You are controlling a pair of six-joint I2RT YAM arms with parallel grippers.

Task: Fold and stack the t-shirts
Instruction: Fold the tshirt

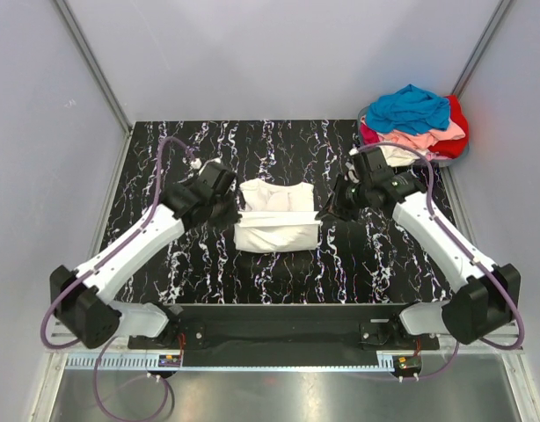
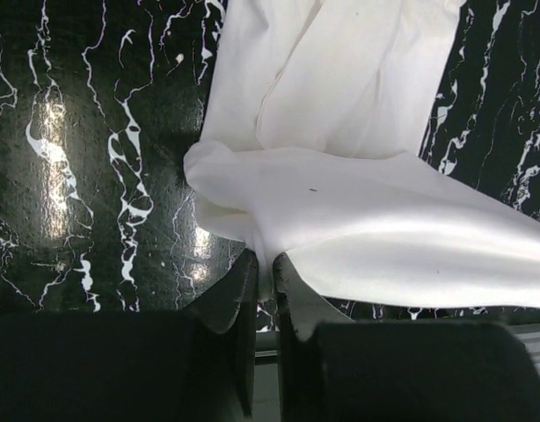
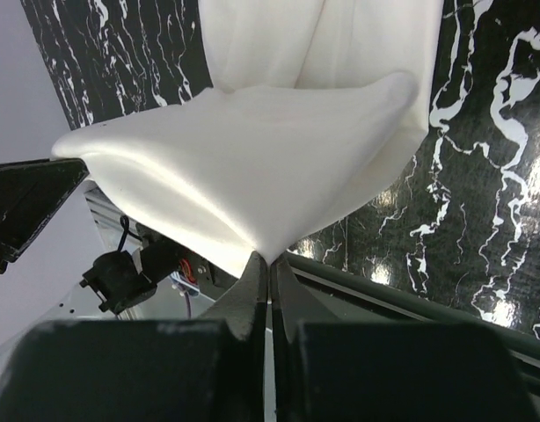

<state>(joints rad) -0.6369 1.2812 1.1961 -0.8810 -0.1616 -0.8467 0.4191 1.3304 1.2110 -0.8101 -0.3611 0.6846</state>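
A cream-white t-shirt (image 1: 275, 220) lies partly folded mid-table. My left gripper (image 1: 233, 214) is shut on its left corner, seen in the left wrist view (image 2: 265, 268). My right gripper (image 1: 324, 212) is shut on its right corner, seen in the right wrist view (image 3: 270, 262). Between them the near part of the shirt (image 2: 384, 237) is lifted off the table and stretched taut (image 3: 244, 167), while its far part lies flat. A pile of other t-shirts, bright blue (image 1: 413, 107), pink (image 1: 419, 139) and red (image 1: 458, 119), sits at the far right corner.
The table is black marble-patterned (image 1: 164, 176) with grey walls on three sides. The pile rests in a basket (image 1: 450, 160) at the right wall. A black rail (image 1: 279, 316) with the arm bases runs along the near edge.
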